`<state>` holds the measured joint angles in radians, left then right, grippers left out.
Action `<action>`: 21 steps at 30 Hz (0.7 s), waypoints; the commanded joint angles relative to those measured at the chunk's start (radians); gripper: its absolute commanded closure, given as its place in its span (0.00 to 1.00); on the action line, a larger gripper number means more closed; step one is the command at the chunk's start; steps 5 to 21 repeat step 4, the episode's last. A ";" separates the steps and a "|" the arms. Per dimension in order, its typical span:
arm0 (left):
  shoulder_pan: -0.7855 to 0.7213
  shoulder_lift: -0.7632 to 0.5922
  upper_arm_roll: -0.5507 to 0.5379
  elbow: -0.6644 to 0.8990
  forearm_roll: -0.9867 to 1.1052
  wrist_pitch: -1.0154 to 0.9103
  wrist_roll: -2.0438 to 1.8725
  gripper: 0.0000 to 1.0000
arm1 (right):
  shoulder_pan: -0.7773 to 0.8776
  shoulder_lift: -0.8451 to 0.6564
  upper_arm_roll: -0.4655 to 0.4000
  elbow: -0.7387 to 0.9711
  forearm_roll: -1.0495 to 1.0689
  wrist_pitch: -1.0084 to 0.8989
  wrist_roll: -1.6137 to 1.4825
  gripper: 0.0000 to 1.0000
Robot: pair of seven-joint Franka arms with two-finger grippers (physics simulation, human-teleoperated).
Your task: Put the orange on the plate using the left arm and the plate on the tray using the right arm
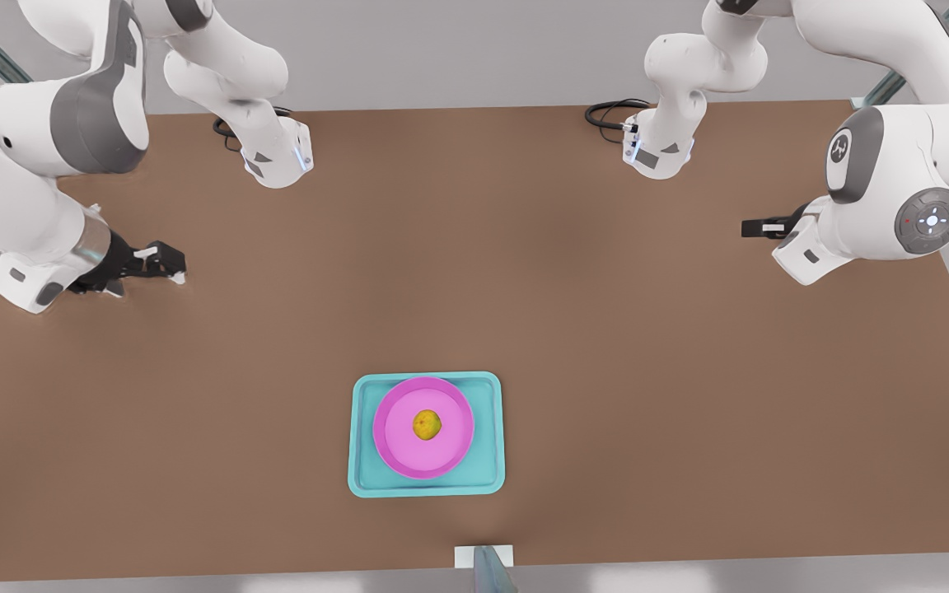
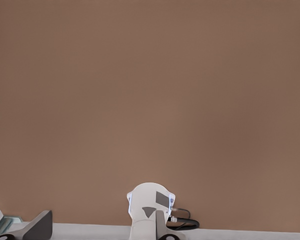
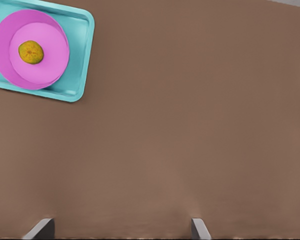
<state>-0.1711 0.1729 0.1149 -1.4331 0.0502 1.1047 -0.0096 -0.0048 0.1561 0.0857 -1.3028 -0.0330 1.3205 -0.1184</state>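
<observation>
The orange (image 1: 427,425) (image 3: 31,52) rests in the middle of the magenta plate (image 1: 392,451) (image 3: 52,70). The plate lies flat inside the teal tray (image 1: 487,479) (image 3: 81,50), near the table's front edge. My right gripper (image 1: 165,265) (image 3: 121,222) hangs at the front view's left, far from the tray, open with nothing between its fingers. My left gripper (image 1: 750,228) (image 2: 102,217) waits at the front view's right over bare table, open and holding nothing.
Both arm bases (image 1: 281,161) (image 1: 657,152) stand at the table's far edge with black cables beside them; one base (image 2: 150,205) is in the left wrist view. A small white block (image 1: 483,557) sits at the table's near edge below the tray.
</observation>
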 commanded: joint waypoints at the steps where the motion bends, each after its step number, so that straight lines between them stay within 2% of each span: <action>1: 0.001 -0.001 0.000 0.000 0.000 -0.002 -0.001 0.00 | -0.007 -0.070 0.000 -0.085 -0.074 -0.104 -0.010 0.00; 21: 0.001 -0.001 0.002 0.000 0.000 0.000 -0.001 0.00 | -0.023 -0.087 0.000 -0.110 -0.070 -0.092 -0.010 0.00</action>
